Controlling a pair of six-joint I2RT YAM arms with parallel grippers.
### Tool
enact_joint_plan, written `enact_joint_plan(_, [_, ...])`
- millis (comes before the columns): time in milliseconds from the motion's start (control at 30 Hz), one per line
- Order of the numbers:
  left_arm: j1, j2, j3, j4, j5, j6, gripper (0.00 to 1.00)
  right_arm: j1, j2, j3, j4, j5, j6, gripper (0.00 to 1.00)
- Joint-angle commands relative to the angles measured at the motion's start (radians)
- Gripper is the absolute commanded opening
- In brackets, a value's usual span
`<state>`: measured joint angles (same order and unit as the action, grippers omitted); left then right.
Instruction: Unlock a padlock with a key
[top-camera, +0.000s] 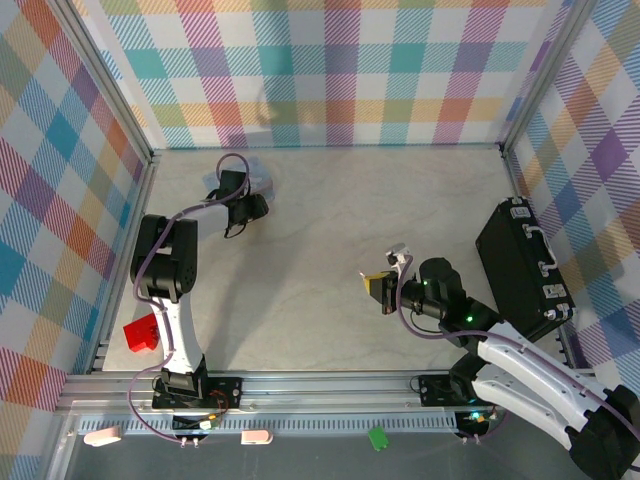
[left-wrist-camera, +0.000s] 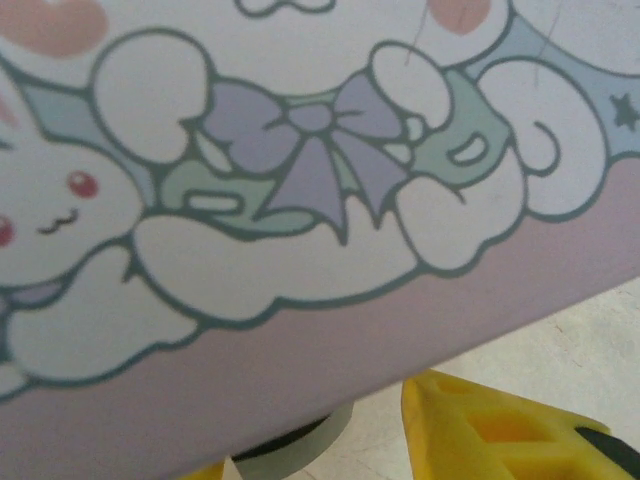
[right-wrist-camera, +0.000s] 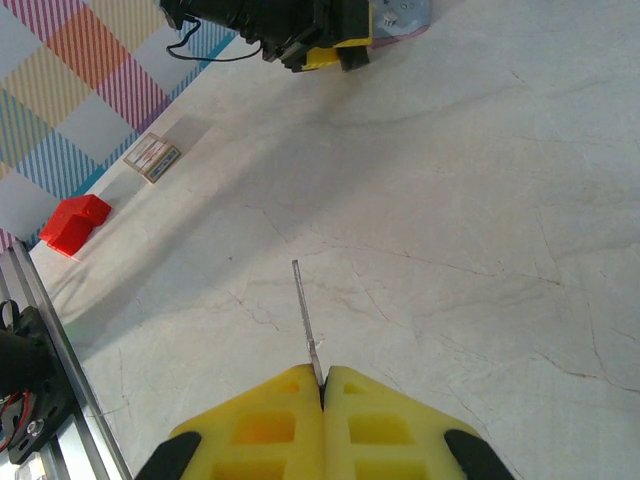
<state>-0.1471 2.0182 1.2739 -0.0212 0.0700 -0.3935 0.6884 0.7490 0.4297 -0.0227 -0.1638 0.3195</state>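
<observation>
On the pale table (top-camera: 330, 220), at its far left, the cartoon tin (left-wrist-camera: 300, 250) is close before your left gripper (right-wrist-camera: 340, 52); how wide that gripper stands I cannot tell. Your right gripper (right-wrist-camera: 323, 385) is pinched on the key (right-wrist-camera: 303, 310), above the table's middle. The key's long axis runs straight out from the fingertips, tip toward the tin.

Yellow right claw (right-wrist-camera: 322, 380); grey key (right-wrist-camera: 305, 315); red block (right-wrist-camera: 75, 222); black case (top-camera: 520, 265); pastel plaid walls (top-camera: 350, 70).

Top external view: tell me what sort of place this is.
Probably a purpose-built robot test cell: plaid-printed walls box in a pale marble-look tabletop, and an aluminium frame rail along the near edge carries the bases of the left arm and the right arm.
</observation>
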Motion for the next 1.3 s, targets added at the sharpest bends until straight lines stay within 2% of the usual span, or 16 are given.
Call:
enact_joint_plan(0, [0.014,-0.019,-0.053,0.080,0.041,-0.035,0.46,0.002,-0.011,-0.012,0.033,0.010,-0.022,0.00])
enact_joint_plan(233, [0.022,-0.046,-0.126,0.196,0.053,-0.105,0.44,0.000,-0.013,-0.016,0.037,0.012,-0.020,0.00])
enact_joint_plan(467, [0.057,-0.029,-0.261,0.465,0.077,-0.274,0.43,0.000,-0.017,-0.012,0.032,0.015,-0.020,0.00])
enact_joint_plan(767, [0.072,-0.011,-0.265,0.486,0.104,-0.261,0.41,-0.001,-0.014,-0.009,0.031,0.017,-0.020,0.00])
enact_joint_plan(1267, [0.072,-0.042,-0.289,0.482,0.110,-0.242,0.24,-0.001,0.002,0.003,0.035,0.005,-0.012,0.00])
